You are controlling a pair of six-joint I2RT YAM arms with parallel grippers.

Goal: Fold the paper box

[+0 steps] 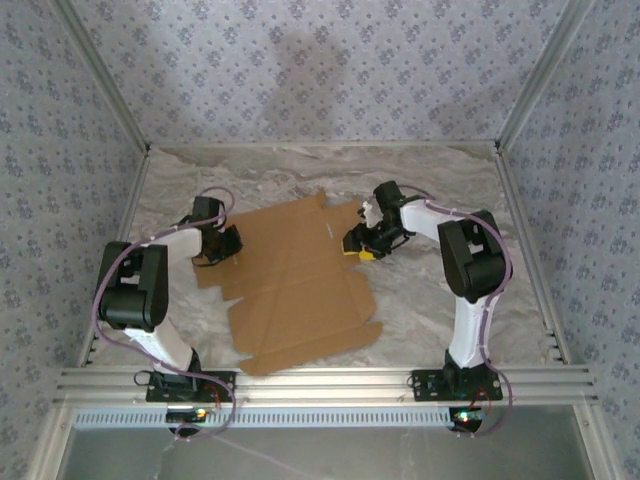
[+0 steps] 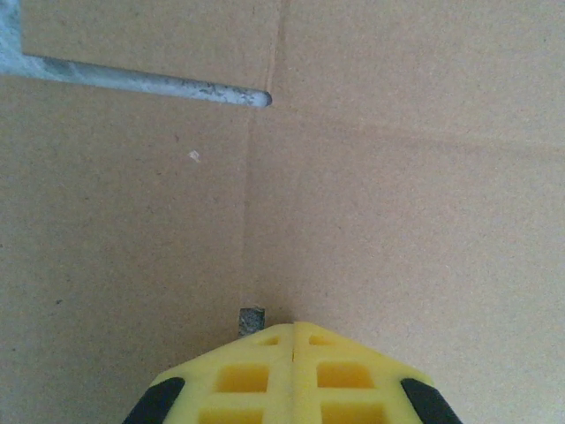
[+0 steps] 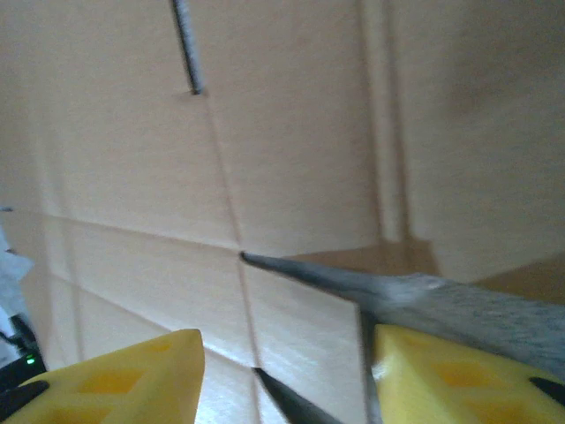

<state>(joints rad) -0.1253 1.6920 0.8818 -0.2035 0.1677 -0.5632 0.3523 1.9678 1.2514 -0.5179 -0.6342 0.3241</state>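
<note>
The paper box [image 1: 295, 285] lies unfolded and mostly flat in the middle of the table, a tan sheet with creases, flaps and tabs. My left gripper [image 1: 226, 246] rests at its left edge. In the left wrist view the yellow fingers [image 2: 265, 375] are shut together with nothing between them, tip down on the cardboard [image 2: 397, 203] beside a crease. My right gripper [image 1: 358, 246] is at the sheet's right edge. Its yellow fingers [image 3: 124, 371] stand apart, and a small flap [image 3: 300, 344] of the paper box lies in the gap, close to the right finger.
The table top is marbled grey [image 1: 430, 290], fenced by aluminium rails [image 1: 320, 380] at the front and posts at the sides. A narrow cut slot [image 2: 141, 81] runs through the cardboard ahead of the left gripper. Free table lies to the right of the box.
</note>
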